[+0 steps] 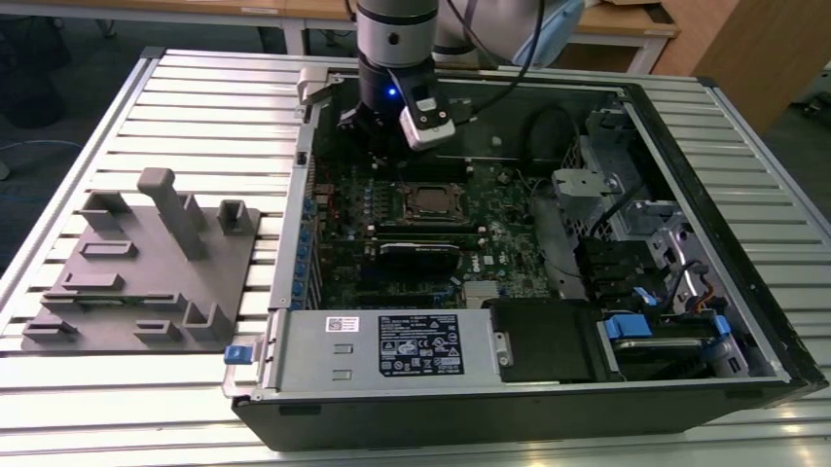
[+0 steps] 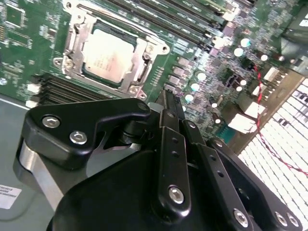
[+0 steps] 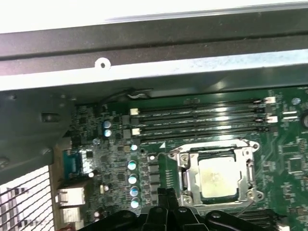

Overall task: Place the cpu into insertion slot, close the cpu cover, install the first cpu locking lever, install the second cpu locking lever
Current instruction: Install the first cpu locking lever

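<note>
The jaws, seen in both wrist views, are pressed together with nothing between them. They hang low over the board, just beside the socket, and I judge that a closed tip there is meant for pushing a small part, not for carrying.

In the second wrist view the chip (image 2: 106,53) is already seated, flat and square, with its grey top facing up. The cover (image 2: 139,60) lies down over it, framing the top through its window. That suggests the first two steps are done.

A thin lever (image 2: 120,29) lies along one side of the frame. I cannot tell whether it is hooked home.

Beyond the chip in the first wrist view run the long memory slots (image 3: 197,120), parallel to one edge of the socket.

In the exterior view the arm (image 1: 389,39) comes down into the open computer case (image 1: 520,409) at about eleven o'clock from the socket (image 1: 403,202). The case lies on its side, so the board faces up and the arm can reach it from above. The power supply box (image 1: 389,345) sits at six o'clock from the socket.

Outside the case, at nine o'clock, a grey parts tray (image 1: 143,263) rests on the slatted table (image 1: 78,146).
</note>
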### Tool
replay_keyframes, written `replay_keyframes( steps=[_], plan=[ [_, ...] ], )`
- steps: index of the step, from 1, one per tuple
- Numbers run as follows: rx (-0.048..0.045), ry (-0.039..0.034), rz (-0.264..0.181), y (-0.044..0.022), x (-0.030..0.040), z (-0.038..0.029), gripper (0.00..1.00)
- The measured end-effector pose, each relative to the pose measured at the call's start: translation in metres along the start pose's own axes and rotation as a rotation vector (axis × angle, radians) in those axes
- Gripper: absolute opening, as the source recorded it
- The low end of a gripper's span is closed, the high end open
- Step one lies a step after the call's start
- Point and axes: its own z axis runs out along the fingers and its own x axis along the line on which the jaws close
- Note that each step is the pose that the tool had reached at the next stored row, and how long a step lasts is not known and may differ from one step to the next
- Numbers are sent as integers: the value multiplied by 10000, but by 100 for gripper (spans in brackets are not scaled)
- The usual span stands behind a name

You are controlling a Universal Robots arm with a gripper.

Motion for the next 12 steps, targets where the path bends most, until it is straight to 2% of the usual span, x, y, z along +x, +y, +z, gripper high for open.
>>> replay_keyframes(
  steps=[1,2,8,9,12],
  plan=[
    [8,83,0,0,0,1,10],
    [26,240,1,0,-1,2,10],
    [71,673,4,0,-1,6,10],
    [76,723,6,0,-1,6,10],
    [51,727,5,1,-1,-49,10]
  ],
)
